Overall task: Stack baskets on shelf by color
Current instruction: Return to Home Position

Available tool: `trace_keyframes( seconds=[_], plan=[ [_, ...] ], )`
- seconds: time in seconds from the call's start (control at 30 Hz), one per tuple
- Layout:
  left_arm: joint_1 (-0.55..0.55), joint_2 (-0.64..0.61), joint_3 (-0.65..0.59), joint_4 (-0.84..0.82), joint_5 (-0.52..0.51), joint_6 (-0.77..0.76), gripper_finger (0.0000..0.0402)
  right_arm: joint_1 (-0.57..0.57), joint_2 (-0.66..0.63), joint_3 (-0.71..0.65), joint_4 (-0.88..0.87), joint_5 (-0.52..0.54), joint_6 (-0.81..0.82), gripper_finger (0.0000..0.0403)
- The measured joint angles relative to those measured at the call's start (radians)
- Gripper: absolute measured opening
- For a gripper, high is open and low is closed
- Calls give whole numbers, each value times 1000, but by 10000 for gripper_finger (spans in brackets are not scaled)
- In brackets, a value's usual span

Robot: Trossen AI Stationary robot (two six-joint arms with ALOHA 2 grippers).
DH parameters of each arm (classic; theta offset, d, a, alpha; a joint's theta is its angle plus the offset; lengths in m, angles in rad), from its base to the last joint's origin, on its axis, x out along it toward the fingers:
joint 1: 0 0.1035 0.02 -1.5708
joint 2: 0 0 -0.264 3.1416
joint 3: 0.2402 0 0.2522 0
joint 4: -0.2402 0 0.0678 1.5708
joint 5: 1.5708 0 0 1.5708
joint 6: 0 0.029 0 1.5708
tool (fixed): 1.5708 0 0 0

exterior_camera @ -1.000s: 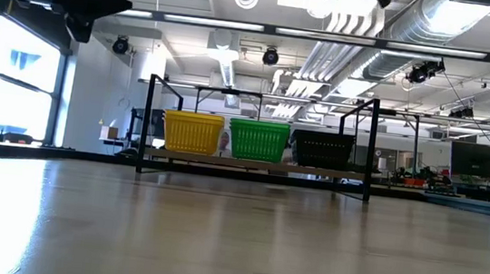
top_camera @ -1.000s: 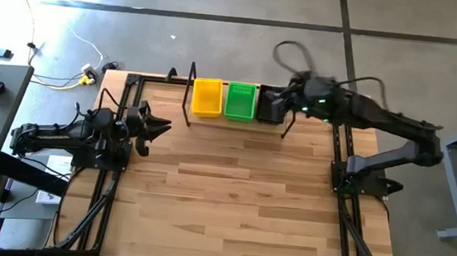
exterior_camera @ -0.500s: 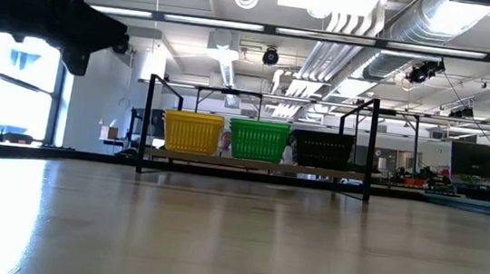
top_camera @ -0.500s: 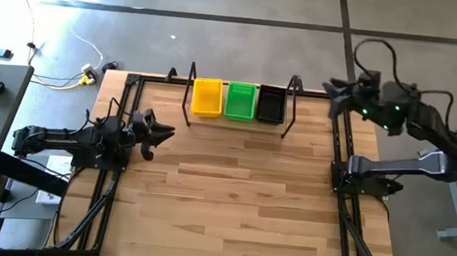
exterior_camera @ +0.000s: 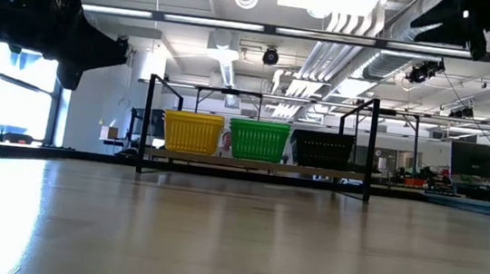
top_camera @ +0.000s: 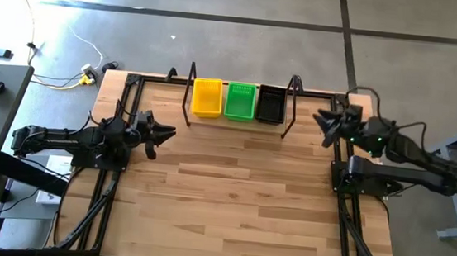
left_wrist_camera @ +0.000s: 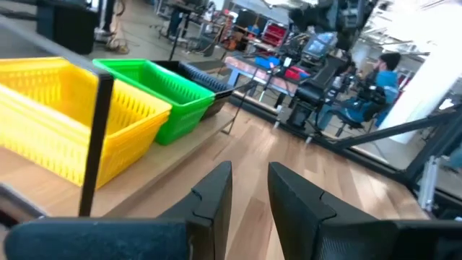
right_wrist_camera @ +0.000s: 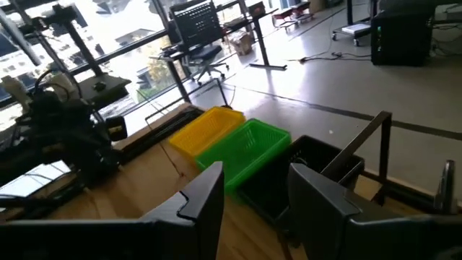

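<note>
Baskets in a row on the shelf (exterior_camera: 251,165), seen level across the table (exterior_camera: 234,236).
The yellow baskets (exterior_camera: 192,133), green baskets (exterior_camera: 258,140) and black baskets (exterior_camera: 321,150) sit side by side on the plank, between the black frame uprights, yellow to the left and black to the right. How many are nested in each colour cannot be told. The left arm (exterior_camera: 48,16) hangs dark at the upper left, and the right arm (exterior_camera: 477,11) shows at the top right edge.

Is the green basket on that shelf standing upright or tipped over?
Upright. In the low view the green basket sits level on the shelf, rim up, between the yellow basket and the black basket.
</note>
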Motion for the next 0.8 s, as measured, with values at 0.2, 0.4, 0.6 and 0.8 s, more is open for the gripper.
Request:
trace_keyframes(
  seconds=[0.2, 0.4, 0.6, 0.8],
  plan=[
    [0, 0, 0, -16, -21, 15, 81, 0, -110, -246, 189, -39, -55, 140],
    [0, 0, 0, -16, -21, 16, 81, 0, -175, -407, 320, -120, -103, 140],
    [0, 0, 0, -16, -21, 16, 81, 0, -219, -490, 347, -171, -108, 140],
    [0, 0, 0, -16, -21, 17, 81, 0, -269, -559, 341, -243, -102, 140]
  ],
)
